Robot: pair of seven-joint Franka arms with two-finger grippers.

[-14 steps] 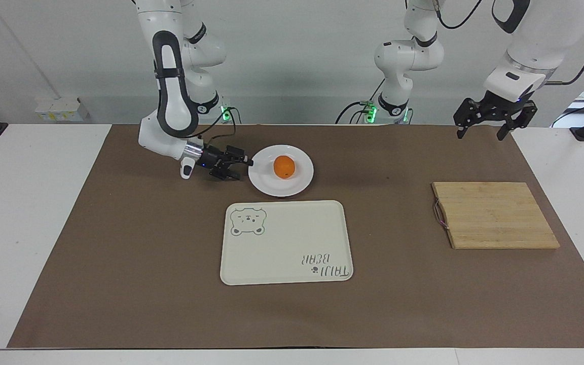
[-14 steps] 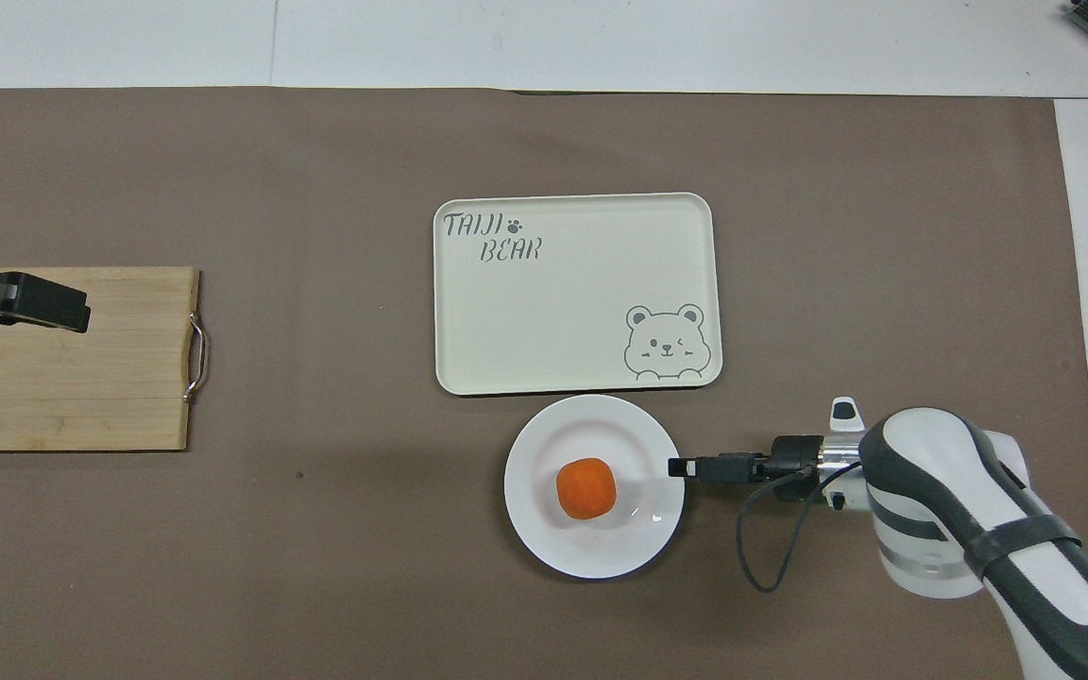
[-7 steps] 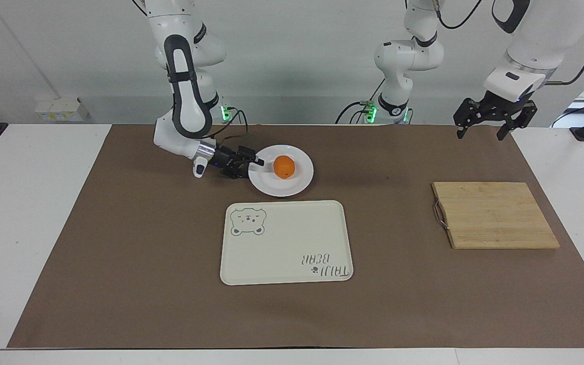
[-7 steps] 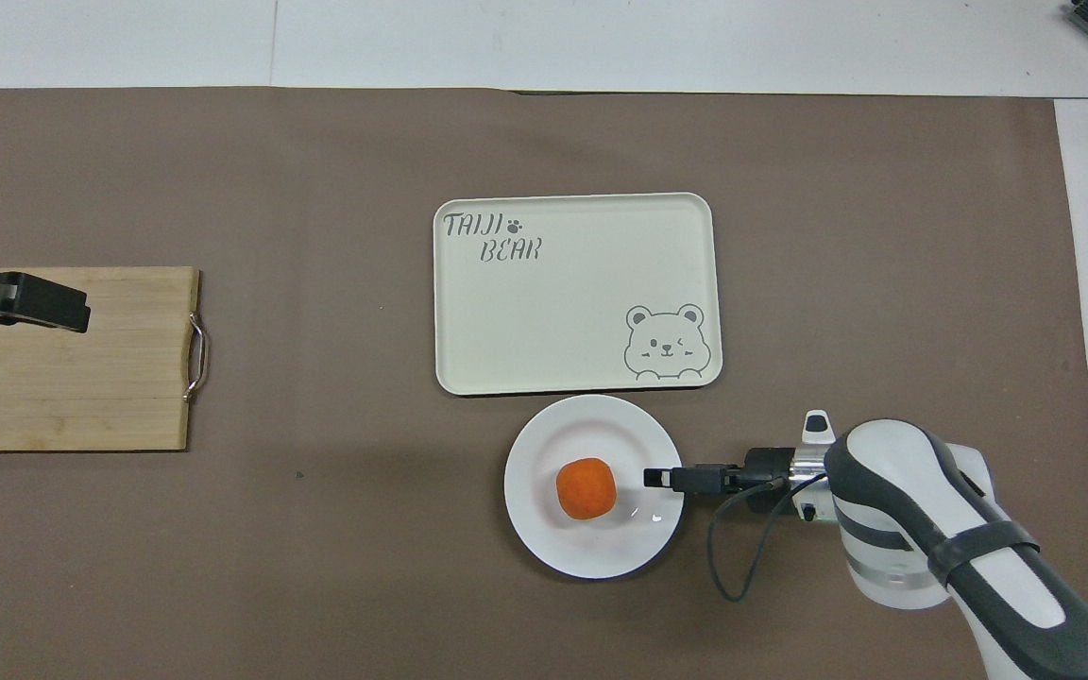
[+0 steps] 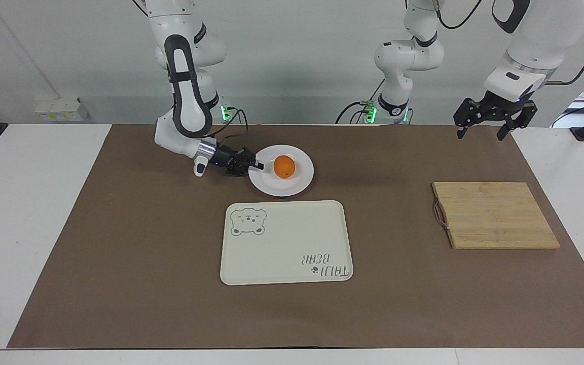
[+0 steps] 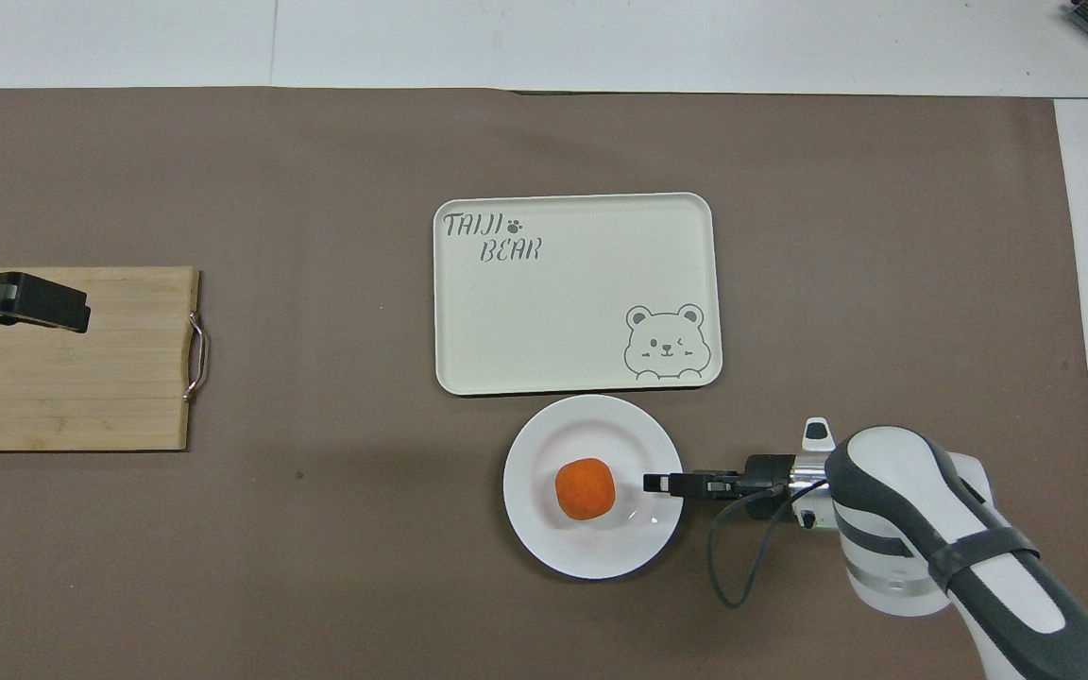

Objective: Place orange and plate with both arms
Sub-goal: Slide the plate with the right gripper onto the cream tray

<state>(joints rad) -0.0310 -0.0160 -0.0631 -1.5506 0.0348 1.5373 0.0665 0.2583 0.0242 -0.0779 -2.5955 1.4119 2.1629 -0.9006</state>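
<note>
White plate (image 5: 281, 185) holding the orange (image 5: 284, 167) lies just robot-side of the tray (image 5: 286, 243); right claw (image 5: 257, 165) is closing on its rim, apparently ready to lift level; left claw (image 5: 488, 123) waits spread wide over the desk (image 5: 119, 253) near the board (image 5: 495, 215).

the right arm (image 5: 183, 76) bends down from its base and lays its forearm low and nearly level, wrist turned sideways. the right gripper (image 5: 256, 165) (image 6: 654, 483) points horizontally at table height, its fingers closing on the rim of the plate (image 5: 292, 190). the left arm (image 5: 525, 45) waits raised, wrist pointing down, and the left gripper (image 5: 484, 133) hangs in the air with its fingers spread apart.
</note>
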